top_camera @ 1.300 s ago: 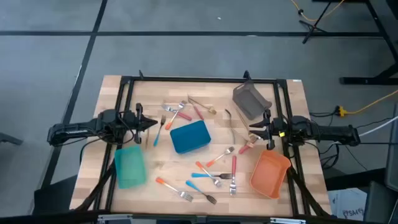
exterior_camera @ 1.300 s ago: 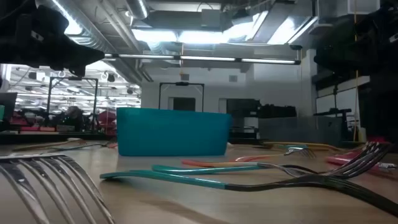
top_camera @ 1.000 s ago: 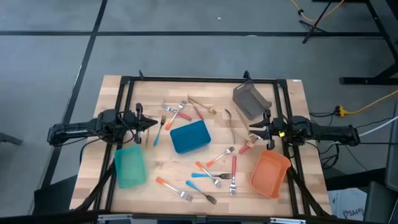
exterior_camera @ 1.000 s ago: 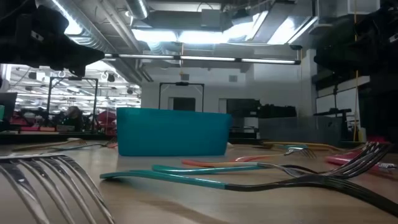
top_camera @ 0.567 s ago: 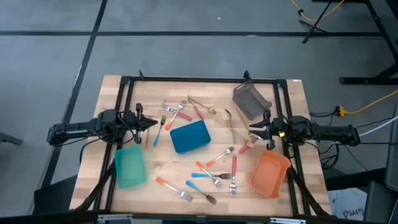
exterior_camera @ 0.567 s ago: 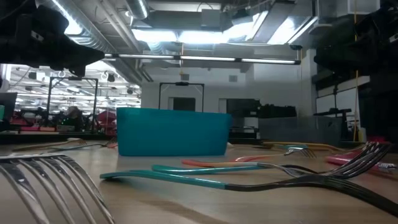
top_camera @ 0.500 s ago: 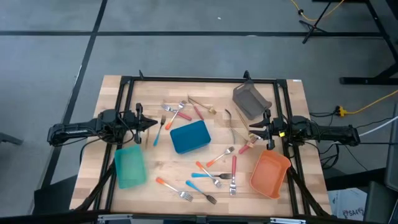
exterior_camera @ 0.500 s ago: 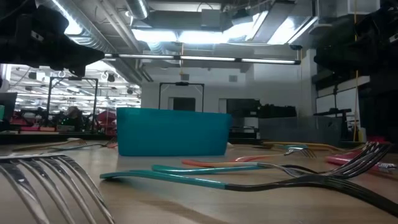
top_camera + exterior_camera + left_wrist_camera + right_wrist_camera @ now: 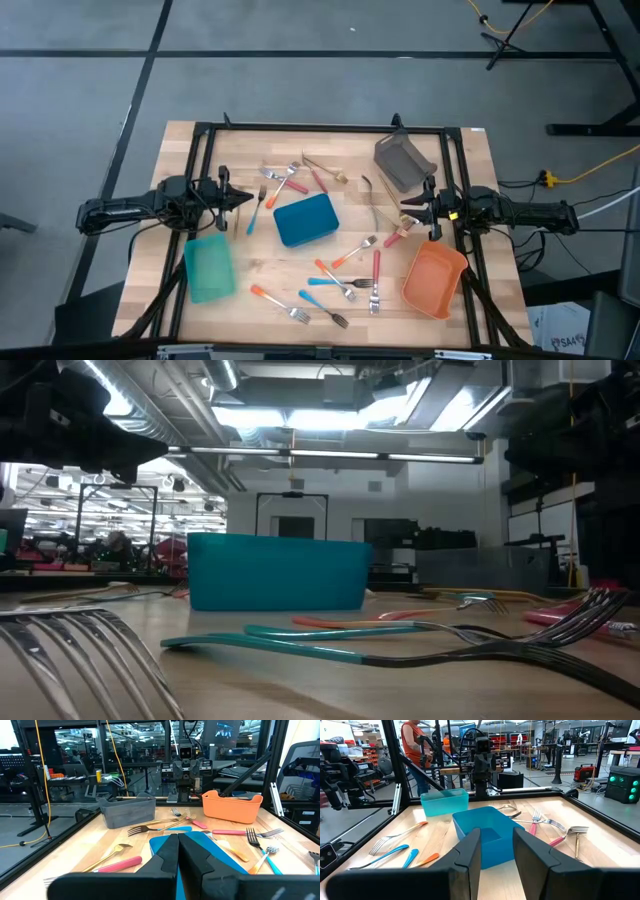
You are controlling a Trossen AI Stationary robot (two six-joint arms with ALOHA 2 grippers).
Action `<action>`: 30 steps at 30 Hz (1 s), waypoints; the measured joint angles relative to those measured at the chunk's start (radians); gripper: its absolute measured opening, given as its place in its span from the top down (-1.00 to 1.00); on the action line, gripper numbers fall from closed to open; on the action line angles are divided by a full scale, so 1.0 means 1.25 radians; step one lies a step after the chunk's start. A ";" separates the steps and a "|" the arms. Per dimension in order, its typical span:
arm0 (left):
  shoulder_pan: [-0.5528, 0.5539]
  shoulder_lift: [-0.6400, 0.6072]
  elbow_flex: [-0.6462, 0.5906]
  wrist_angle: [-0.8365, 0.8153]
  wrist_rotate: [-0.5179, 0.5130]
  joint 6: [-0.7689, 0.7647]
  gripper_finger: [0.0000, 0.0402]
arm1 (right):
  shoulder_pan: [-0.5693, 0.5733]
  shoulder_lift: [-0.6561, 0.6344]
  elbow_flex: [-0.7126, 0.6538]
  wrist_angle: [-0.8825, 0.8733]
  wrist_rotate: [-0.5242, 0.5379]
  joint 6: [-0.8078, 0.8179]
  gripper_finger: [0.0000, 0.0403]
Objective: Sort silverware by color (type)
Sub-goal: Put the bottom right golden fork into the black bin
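Note:
The silverware lies flat and scattered on the wooden table (image 9: 240, 140): a blue-handled fork (image 9: 258, 210), a red-handled fork (image 9: 377, 270), an orange-handled fork (image 9: 268, 295), gold pieces (image 9: 370, 195) and several more. My left gripper (image 9: 245, 198) is shut, held level above the table at its left side, pointing toward the blue bin (image 9: 306, 220). In the left wrist view its fingers (image 9: 170, 852) meet with nothing between them. My right gripper (image 9: 405, 212) stands open and level at the right side. The right wrist view shows the blue bin (image 9: 485, 832) past its open gripper (image 9: 496, 851).
A teal bin (image 9: 209, 268) stands near left, an orange bin (image 9: 434, 279) near right, a grey bin (image 9: 403, 162) far right. A black frame (image 9: 320, 128) runs around the table. In the low view fork tines (image 9: 90, 650) lie close before the camera. People (image 9: 415, 750) stand beyond the table.

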 joint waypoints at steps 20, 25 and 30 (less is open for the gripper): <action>0.000 0.000 0.000 0.000 0.000 0.000 0.99 | 0.000 0.000 0.000 0.002 0.035 -0.027 0.47; 0.000 0.000 0.000 0.000 0.000 0.000 0.99 | 0.000 0.000 0.000 0.004 0.035 -0.027 0.47; 0.000 0.000 0.000 0.000 0.000 0.000 0.99 | 0.000 0.000 0.000 0.004 0.035 -0.027 0.47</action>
